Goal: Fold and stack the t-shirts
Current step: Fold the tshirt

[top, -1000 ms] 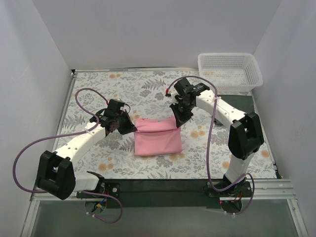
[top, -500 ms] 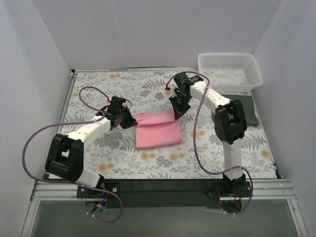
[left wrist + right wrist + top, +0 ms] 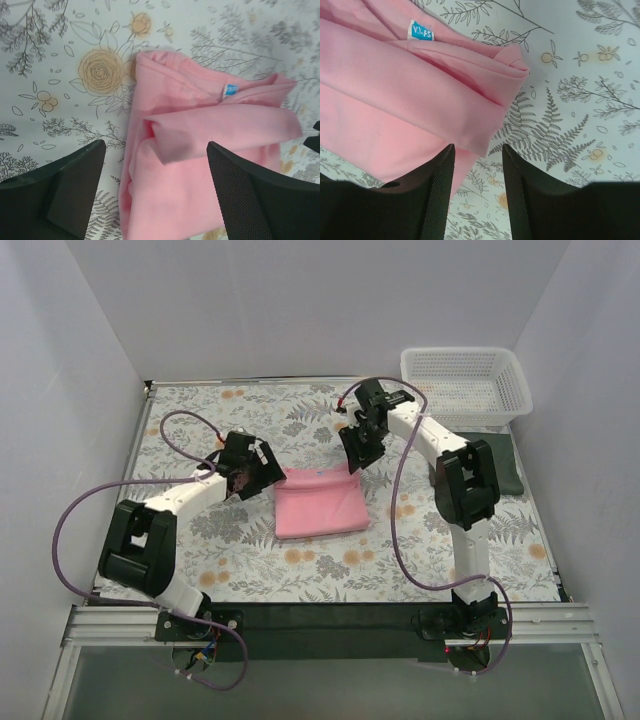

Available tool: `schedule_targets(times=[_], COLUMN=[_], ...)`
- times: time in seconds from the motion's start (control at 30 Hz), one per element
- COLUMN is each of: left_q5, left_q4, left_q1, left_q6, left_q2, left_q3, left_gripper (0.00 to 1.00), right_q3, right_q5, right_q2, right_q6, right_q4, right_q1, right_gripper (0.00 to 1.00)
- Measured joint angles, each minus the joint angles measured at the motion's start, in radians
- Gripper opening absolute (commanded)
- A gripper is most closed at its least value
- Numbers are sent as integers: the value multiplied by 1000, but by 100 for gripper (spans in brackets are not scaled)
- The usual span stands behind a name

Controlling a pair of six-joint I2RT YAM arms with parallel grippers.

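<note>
The light pink t-shirt (image 3: 318, 502) lies folded in a rough rectangle on the floral cloth at the table's middle. My left gripper (image 3: 262, 468) hovers over its far left corner, open; in the left wrist view the pink cloth (image 3: 200, 150) lies loose below the wide-apart gripper (image 3: 157, 195). My right gripper (image 3: 352, 458) stands at the far right corner, open, with the shirt's folded corner (image 3: 420, 100) just ahead of the gripper (image 3: 477, 195) and nothing held. A blue neck label (image 3: 420, 31) shows. The dark green t-shirt (image 3: 508, 468) lies folded flat at the right.
A white mesh basket (image 3: 465, 385) stands at the back right corner. The floral table cloth (image 3: 250, 410) covers the table, with white walls on three sides. The right arm's elbow rises beside the green t-shirt.
Both grippers have gone from shut to open and let go of the pink t-shirt's far edge. The shirt has settled flat, shifted slightly toward the back.
</note>
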State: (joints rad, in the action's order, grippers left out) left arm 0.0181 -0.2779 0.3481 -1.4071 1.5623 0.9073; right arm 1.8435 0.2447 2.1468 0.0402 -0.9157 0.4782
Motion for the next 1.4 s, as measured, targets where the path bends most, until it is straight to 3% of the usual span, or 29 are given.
schedule_targets(times=[0.2, 0.3, 0.33, 0.57, 0.67, 1.13, 1.4], left_q5=[-10, 1, 5, 56, 56, 55, 93], left_q4=[-5, 0, 5, 50, 63, 126, 156], left_q1=[13, 53, 70, 124, 124, 55, 28], left_q6=[25, 27, 30, 49, 61, 72, 55], left_q2=[-179, -249, -257, -146, -40, 277, 290], left_q3=[-1, -5, -6, -18, -15, 149, 169], left_gripper=[74, 55, 45, 20, 16, 17, 36], right_q3=[-173, -248, -263, -304, -301, -64, -81], right_q5=[-6, 16, 29, 133, 154, 212, 335], right_q2=[-232, -314, -322, -234, -181, 92, 101], right_q6=[16, 29, 34, 90, 107, 90, -12], right_q4=[109, 156, 167, 198, 206, 240, 331], right_q1=[10, 21, 24, 34, 34, -27, -105], right_gripper=[40, 32, 31, 25, 25, 27, 30])
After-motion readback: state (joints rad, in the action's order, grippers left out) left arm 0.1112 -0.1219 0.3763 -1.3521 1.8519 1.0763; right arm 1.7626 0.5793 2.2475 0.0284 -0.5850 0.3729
